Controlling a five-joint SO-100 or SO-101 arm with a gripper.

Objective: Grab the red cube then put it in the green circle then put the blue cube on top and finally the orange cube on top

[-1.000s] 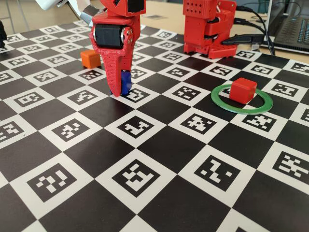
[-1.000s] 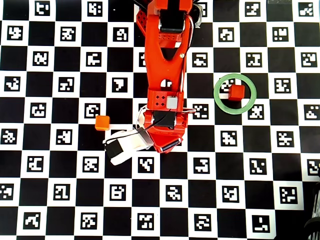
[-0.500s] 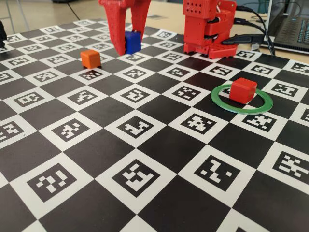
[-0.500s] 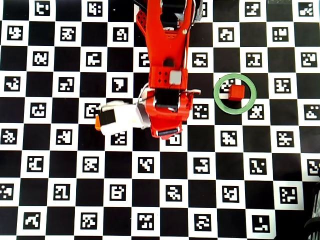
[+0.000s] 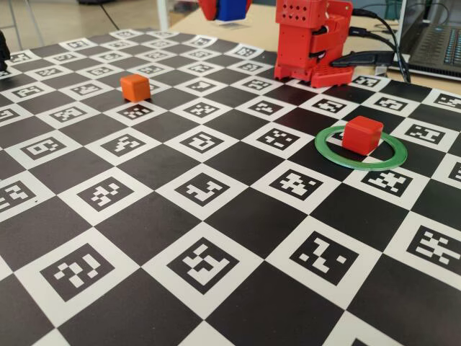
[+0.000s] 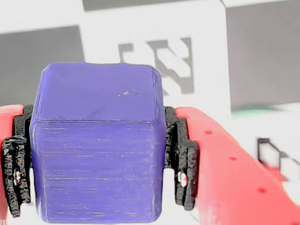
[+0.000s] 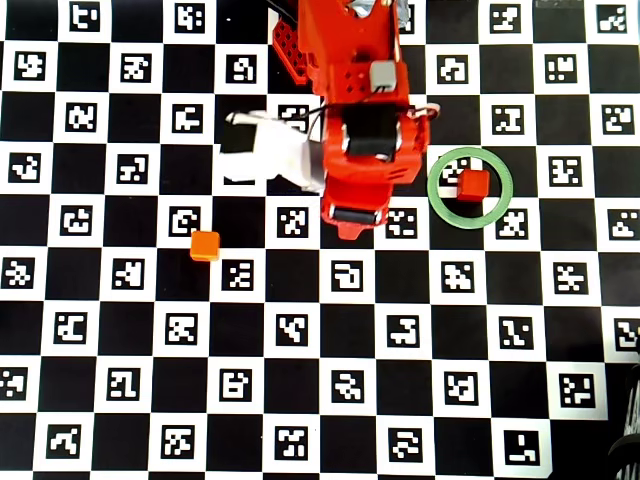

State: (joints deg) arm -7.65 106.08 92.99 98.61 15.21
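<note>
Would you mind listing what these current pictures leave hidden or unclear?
- Blue cube: hidden under the arm in the overhead view; cropped by the top edge in the fixed view.
- Tool: mostly beyond the top edge of the fixed view.
- Green circle: only a washed-out sliver in the wrist view.
- Orange cube: outside the wrist view.

From above I see my arm (image 7: 360, 120) reaching over the checkered marker board (image 7: 300, 400), just left of the green circle (image 7: 440, 205) holding the red cube (image 7: 473, 184). The orange cube (image 7: 205, 245) sits well apart, lower left.
</note>
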